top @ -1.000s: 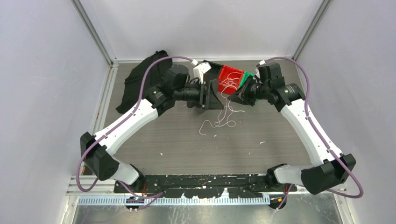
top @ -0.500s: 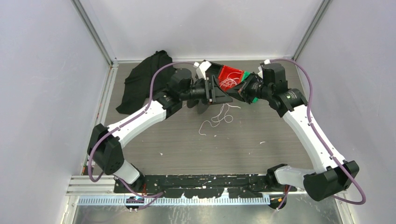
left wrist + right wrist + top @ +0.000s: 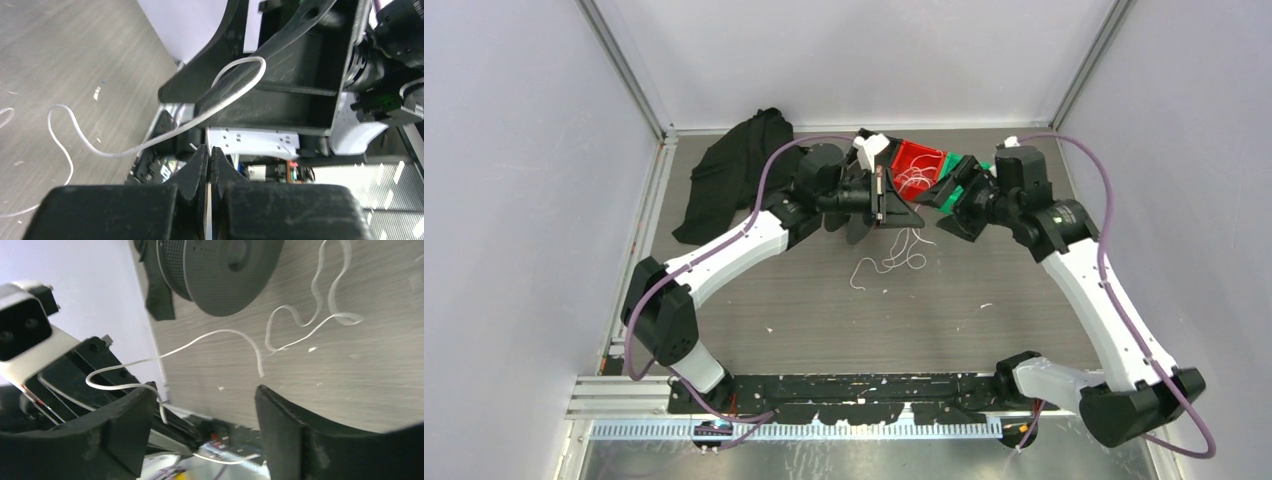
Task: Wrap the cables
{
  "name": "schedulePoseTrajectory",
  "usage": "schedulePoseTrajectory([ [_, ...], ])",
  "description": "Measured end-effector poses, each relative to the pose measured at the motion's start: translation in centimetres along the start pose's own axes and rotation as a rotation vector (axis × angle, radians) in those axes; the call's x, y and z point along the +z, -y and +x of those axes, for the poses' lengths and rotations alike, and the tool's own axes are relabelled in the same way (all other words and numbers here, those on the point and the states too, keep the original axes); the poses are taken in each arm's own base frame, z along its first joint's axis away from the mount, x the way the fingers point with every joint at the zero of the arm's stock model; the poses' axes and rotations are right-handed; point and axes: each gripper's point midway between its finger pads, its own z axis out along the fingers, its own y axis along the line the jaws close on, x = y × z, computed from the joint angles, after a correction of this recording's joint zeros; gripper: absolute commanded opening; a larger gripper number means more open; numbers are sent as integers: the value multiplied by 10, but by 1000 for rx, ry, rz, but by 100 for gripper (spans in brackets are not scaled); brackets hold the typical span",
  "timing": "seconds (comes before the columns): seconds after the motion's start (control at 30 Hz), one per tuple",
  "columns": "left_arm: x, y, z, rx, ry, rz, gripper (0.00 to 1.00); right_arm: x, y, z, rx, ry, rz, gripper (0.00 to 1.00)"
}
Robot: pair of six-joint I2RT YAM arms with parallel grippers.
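L tool (image 3: 207, 148) is shut, hold on cable (image 3: 225, 330) can't be told; R tool (image 3: 205, 412) is held wide; cable is strung between both, nearer L.

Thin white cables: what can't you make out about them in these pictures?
Top view: the thin white cables on the table and in the red plastic bin are too small to count; the arms cover part of the bin.
Left wrist view: the shut left gripper hides whether a cable is pinched.
Right wrist view: one cable passes behind a finger of the open right gripper, its end unseen.
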Motion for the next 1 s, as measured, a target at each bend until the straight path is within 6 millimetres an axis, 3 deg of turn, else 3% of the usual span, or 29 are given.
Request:
schedulePoseTrajectory([
  [0.1,-5,15,8,-3,-57,45,0,-30,1,-11,-93,88,27,85],
  [0.17,-9,30,14,-33,-105,98,0,-58,-12,-23,-181,172,-4,84],
  [0.33,-21,86,12,-94,-186,324,0,-127,-40,-47,-377,424,-103,83],
  [0.47,-32,130,2,-98,-252,528,0,-149,-33,-44,-507,564,-196,82],
  [0.53,-36,140,1,-78,-282,587,0,-143,-26,-34,-560,572,-251,83],
  [0.67,-45,149,4,-57,-324,641,0,-100,-11,-15,-620,449,-292,83],
  [0.87,-58,168,6,-4,-343,688,0,-40,-13,-4,-641,310,-392,81],
  [0.93,-59,169,6,-2,-344,692,0,-27,-12,0,-636,276,-412,80],
  [1.0,-59,170,6,-12,-347,690,0,-19,-23,-1,-639,265,-458,79],
])
